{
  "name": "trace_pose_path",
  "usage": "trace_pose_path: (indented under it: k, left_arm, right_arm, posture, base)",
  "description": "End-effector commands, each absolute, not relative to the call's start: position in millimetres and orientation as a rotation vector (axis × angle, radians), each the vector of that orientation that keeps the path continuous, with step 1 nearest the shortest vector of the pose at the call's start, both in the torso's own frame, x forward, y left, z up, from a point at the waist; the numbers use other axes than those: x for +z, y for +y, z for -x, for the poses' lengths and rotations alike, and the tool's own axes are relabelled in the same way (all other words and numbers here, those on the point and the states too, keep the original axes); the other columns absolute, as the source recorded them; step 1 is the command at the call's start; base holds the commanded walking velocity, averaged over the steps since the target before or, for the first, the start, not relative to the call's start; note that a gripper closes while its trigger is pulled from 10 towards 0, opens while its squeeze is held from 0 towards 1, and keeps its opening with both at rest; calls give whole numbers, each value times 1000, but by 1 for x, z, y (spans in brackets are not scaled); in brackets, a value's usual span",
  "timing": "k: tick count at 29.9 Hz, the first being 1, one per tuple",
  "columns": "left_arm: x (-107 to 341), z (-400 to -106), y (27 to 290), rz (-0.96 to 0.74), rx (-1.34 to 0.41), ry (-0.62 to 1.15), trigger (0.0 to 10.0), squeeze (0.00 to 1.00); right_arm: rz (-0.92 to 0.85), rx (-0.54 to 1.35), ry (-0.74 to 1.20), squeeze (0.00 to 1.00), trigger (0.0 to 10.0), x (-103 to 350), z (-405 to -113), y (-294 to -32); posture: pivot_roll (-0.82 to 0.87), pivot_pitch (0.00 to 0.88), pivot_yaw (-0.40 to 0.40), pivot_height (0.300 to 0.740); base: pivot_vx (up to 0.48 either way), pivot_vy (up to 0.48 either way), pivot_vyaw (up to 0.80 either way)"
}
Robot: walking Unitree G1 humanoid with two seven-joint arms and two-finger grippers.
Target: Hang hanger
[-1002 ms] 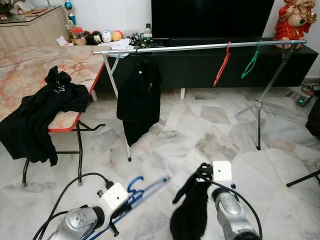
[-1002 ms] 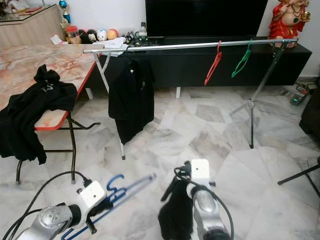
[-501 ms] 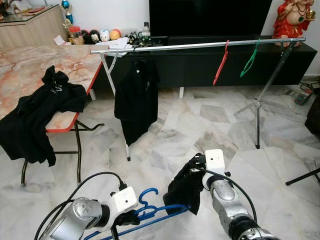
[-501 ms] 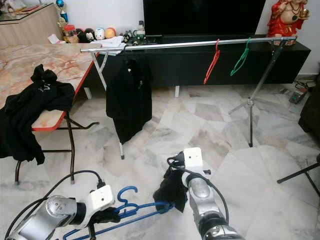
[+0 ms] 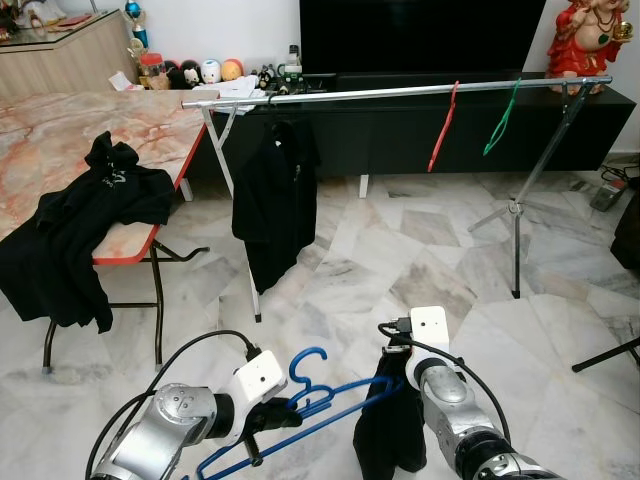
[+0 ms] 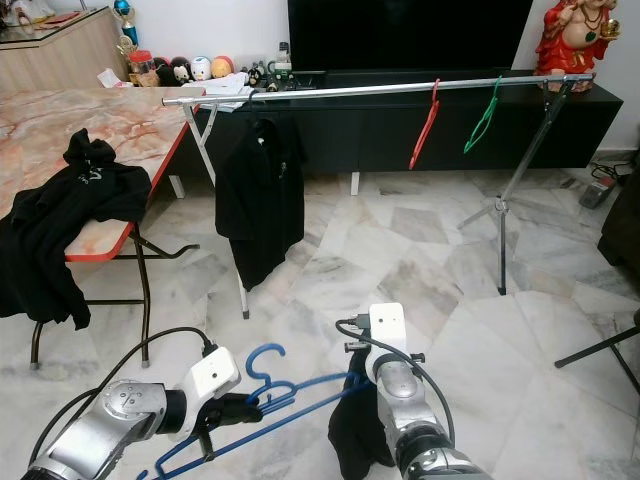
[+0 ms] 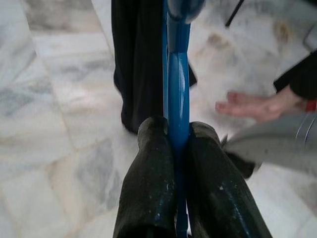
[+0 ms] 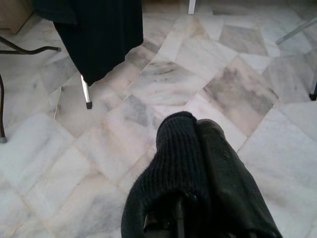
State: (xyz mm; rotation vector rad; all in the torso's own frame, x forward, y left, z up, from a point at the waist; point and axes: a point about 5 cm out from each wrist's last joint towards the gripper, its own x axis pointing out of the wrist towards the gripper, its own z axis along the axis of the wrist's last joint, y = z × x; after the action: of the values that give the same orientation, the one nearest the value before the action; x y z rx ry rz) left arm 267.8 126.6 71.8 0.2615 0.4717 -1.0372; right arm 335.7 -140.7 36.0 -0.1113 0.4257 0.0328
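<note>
My left gripper (image 5: 288, 414) is shut on a blue hanger (image 5: 318, 398), low at the front left. The hanger slants up to the right, and its far end touches a black garment (image 5: 390, 437). That garment hangs limp from my right gripper (image 5: 393, 372), which is shut on its top edge. In the left wrist view the two fingers (image 7: 148, 163) pinch the blue hanger (image 7: 177, 74). A black knit fold (image 8: 173, 163) covers only the left finger in the right wrist view. Across the room stands a metal rail (image 5: 400, 94) with a black shirt (image 5: 275, 200), a red hanger (image 5: 442, 128) and a green hanger (image 5: 500, 118).
A marble-topped table (image 5: 60, 130) on the left carries black clothes (image 5: 70, 230). The rail's stand (image 5: 515, 215) and a dark tripod leg (image 5: 605, 355) are on the right. A black TV cabinet (image 5: 400, 140) runs behind the rail. A person's bare foot appears in the left wrist view.
The left gripper swung the blue hanger up and right until its end met the garment. The garment, bunched up half a second ago, hangs straight down from the right gripper.
</note>
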Motion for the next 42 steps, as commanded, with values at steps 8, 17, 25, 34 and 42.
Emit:
trace_pose_path:
  k: [8,17,25,34,42]
  left_arm:
    - [82,-271,125,-235,-1016,448,10000,0]
    - [71,-282,134,-319,-858,465,10000,0]
    - [72,-284,133,-280,-825,436,10000,0]
    - [76,-279,128,-212,-895,423,10000,0]
    - [73,-269,136,-209,-959,473,10000,0]
  right_arm:
    - [62,-29,465,0,10000,31,-332,-144]
    - [-3,-39,415,0,10000,43,-341,-143]
    - [-78,87,405,0,10000,45,-342,-131]
    - [32,242,354,0,10000,52,-344,-123]
    - [143,236,291,0,10000,70,-356,-137]
  posture:
    - [134,33,15,740]
    - [117,46,15,740]
    - [111,52,12,740]
    - [110,57,12,740]
    - [113,59,12,740]
  base:
    - [0,0,0]
    - [0,0,0]
    - [0,0,0]
    - [0,0,0]
    - [0,0,0]
